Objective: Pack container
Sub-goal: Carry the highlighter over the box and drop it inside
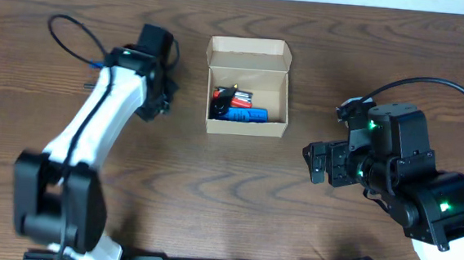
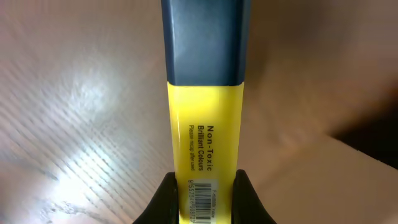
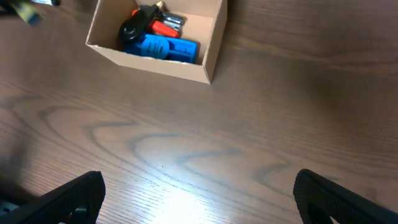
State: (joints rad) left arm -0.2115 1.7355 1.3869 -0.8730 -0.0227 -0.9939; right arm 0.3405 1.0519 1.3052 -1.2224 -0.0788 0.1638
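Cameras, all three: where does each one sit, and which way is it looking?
Overhead: fixed above the table, looking straight down; both arms and the open box show.
Left wrist: on the left arm, looking along the left pincer, shut on a yellow highlighter.
Right wrist: on the right arm, looking down across the table at the box; the open right pincer shows at the bottom corners.
Shared: overhead and right wrist both show the box holding a blue item.
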